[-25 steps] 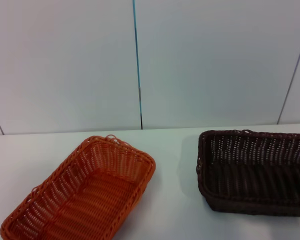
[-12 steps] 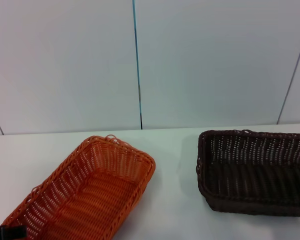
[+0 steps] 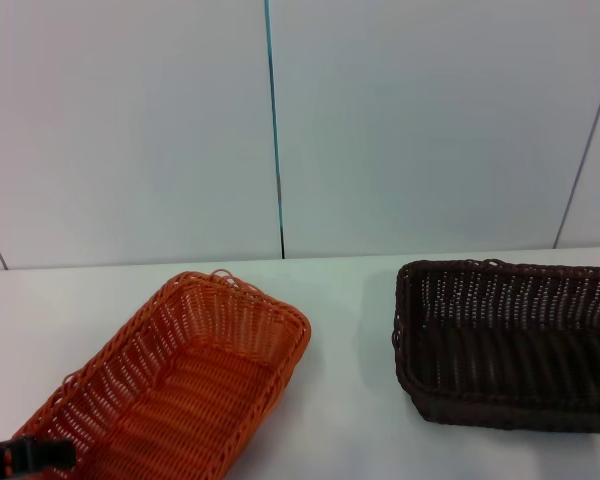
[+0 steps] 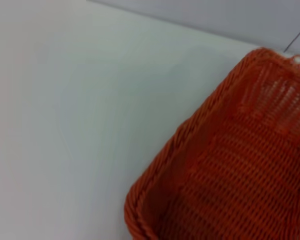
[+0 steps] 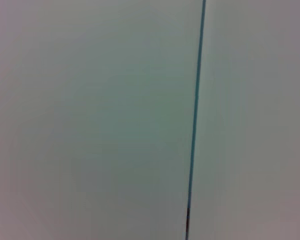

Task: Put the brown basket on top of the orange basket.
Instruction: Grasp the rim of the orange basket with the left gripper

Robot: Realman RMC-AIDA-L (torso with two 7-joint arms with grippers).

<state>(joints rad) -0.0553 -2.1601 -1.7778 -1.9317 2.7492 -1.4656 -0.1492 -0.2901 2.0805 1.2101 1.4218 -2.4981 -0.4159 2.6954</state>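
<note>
1. Head view: bright, even, diffuse light with a cool tint; no glare on the white table [image 3: 340,300] or the wall panels [image 3: 430,120].
2. A soft grey shadow lies on the table just left of the brown basket [image 3: 510,345], and a fainter one beside the orange basket [image 3: 180,380].
3. Left wrist view: soft and blurred throughout, the weave smeared toward the lower right.
4. Right wrist view: dimmer, greenish-grey, turning pinkish toward the frame's corners.
</note>
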